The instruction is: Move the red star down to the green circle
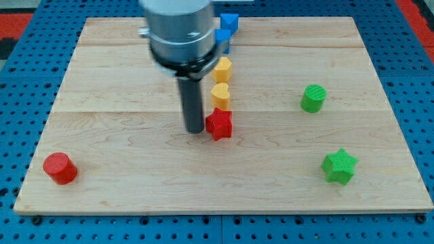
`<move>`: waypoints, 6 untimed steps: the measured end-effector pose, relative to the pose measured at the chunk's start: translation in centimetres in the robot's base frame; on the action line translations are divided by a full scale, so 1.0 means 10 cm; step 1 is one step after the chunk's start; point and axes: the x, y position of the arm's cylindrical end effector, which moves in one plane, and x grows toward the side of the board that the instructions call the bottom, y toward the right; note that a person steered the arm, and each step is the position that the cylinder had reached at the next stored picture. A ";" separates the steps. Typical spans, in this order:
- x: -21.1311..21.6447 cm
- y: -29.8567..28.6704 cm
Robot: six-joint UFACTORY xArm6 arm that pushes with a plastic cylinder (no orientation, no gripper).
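The red star (pixel 219 125) lies near the middle of the wooden board (pixel 135 176). The green circle (pixel 313 98) stands at the view's right, well apart from the star and a little higher in the view. My tip (pixel 195 130) rests on the board just to the left of the red star, touching or nearly touching its left side. The dark rod rises from there to the arm's grey body at the view's top.
A yellow heart (pixel 220 95) sits just above the red star, a yellow hexagon (pixel 222 68) above that. Blue blocks (pixel 228 24) lie at the top. A green star (pixel 339 166) is at the lower right, a red cylinder (pixel 60 168) at the lower left.
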 end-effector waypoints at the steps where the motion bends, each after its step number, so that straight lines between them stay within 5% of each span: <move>1: -0.11 0.29; 2: 0.01 0.92; 3: 0.08 0.64; 6: 0.15 1.63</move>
